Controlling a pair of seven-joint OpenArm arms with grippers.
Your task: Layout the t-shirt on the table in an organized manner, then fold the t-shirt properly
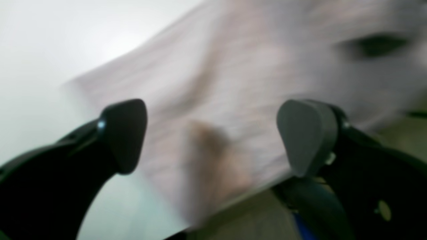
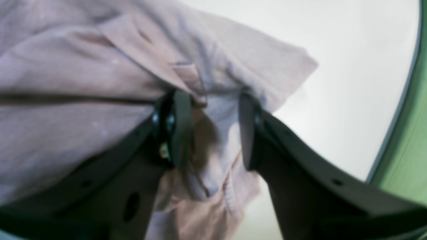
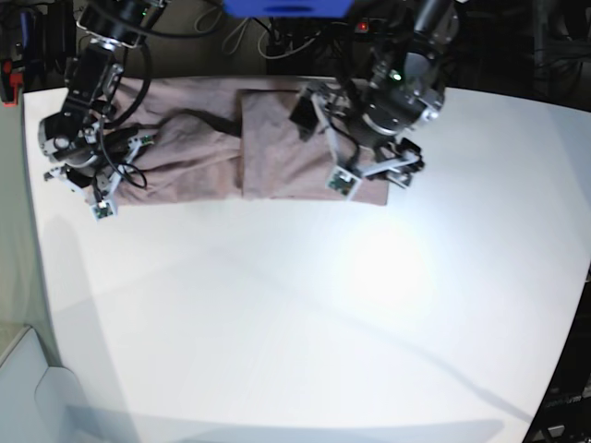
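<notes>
The mauve-pink t-shirt [image 3: 203, 157] lies stretched along the far side of the white table [image 3: 295, 323], its right part folded over in a flat panel. My left gripper [image 3: 372, 180] hovers over the shirt's right end; in the left wrist view it [image 1: 215, 136] stands wide open above the blurred fabric [image 1: 250, 66], with nothing between its fingers. My right gripper [image 3: 78, 189] is at the shirt's left end. In the right wrist view its jaws [image 2: 210, 130] are part open around a bunched fold of the shirt [image 2: 83, 66], which hangs down between the fingers.
Dark cables and equipment crowd the strip behind the table's back edge, with a blue object [image 3: 286, 7] at the top. A black cable [image 3: 199, 115] trails over the shirt. The table's rounded edge and green floor [image 2: 413, 140] lie close to my right gripper.
</notes>
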